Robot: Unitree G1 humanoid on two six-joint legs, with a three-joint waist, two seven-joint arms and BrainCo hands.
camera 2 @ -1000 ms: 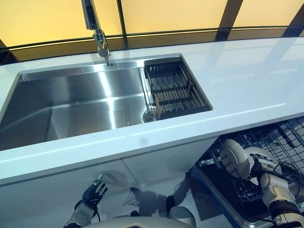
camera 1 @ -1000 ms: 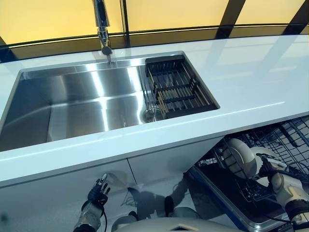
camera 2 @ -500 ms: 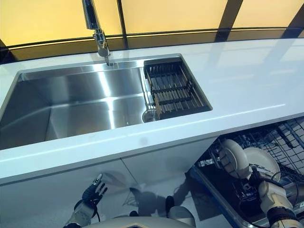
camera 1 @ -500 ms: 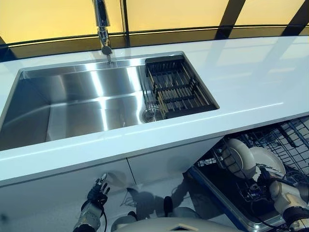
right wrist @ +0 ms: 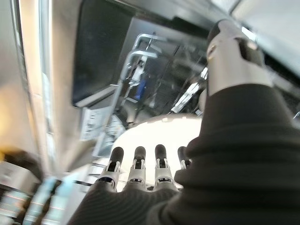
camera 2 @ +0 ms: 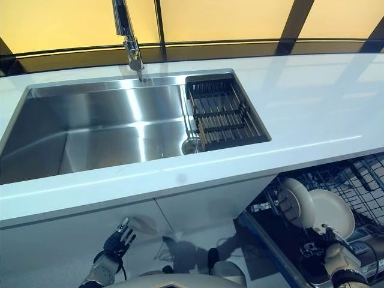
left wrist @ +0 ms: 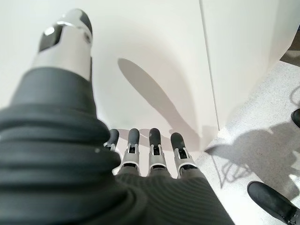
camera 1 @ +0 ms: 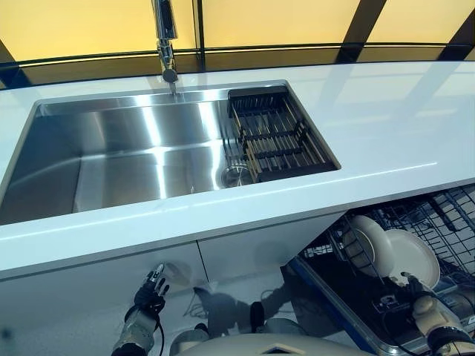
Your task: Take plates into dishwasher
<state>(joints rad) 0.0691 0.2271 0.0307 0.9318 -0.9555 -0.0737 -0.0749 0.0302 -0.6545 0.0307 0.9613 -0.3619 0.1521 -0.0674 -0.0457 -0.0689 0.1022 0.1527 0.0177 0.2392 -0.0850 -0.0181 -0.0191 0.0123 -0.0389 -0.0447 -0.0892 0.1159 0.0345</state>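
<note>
Two white plates stand on edge side by side in the dishwasher's lower rack at the lower right: one plate to the left, the other plate just right of it. My right hand is open and empty, just in front of the plates and clear of them. In the right wrist view its fingers are straight, with a plate's white face past them. My left hand hangs open and empty by the white cabinet front; its straight fingers show in the left wrist view.
A white countertop runs above the dishwasher. A steel sink with a faucet holds a black drying rack at its right end. Wire tines surround the plates.
My right hand let go of the right-hand plate and drew back toward me and lower. That plate now stands in the rack beside the first. The camera shifted slightly.
</note>
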